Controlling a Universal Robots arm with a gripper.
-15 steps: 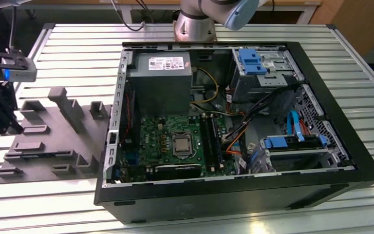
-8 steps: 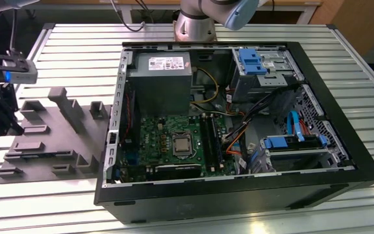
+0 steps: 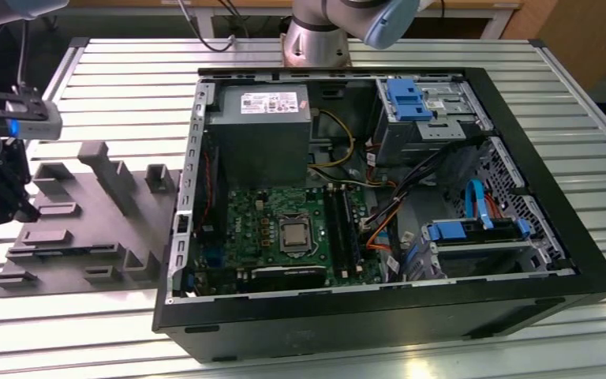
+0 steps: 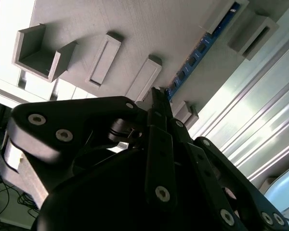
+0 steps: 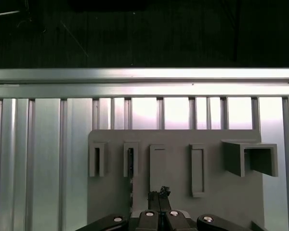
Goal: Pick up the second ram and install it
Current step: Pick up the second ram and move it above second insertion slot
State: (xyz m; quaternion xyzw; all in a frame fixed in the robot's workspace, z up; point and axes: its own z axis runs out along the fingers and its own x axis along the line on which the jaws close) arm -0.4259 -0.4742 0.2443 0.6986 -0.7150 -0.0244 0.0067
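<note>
Clenched with nothing between its fingers, our end effector [image 4: 156,98] hangs above a grey holder plate [image 4: 86,29] at the exterior view's left. Just past the fingertips in the second wrist view we see the second ram [image 4: 197,52]. It is a slim dark-blue strip with small chips, standing on edge in one of the plate's narrow pockets, and it is not gripped. In the first wrist view it shows as a dark sliver in a pocket beside the fingertips. The plate's other raised pockets and its larger open bracket [image 5: 250,158] sit around it.

Beneath the plate we see the slatted metal surface [image 3: 124,63]. Further toward the exterior view's right, an open black computer case [image 3: 387,324] lies on its side on that surface, with its green motherboard [image 3: 271,213] and grey power supply [image 3: 261,134] exposed. Behind the case stands the arm's base [image 3: 319,39].
</note>
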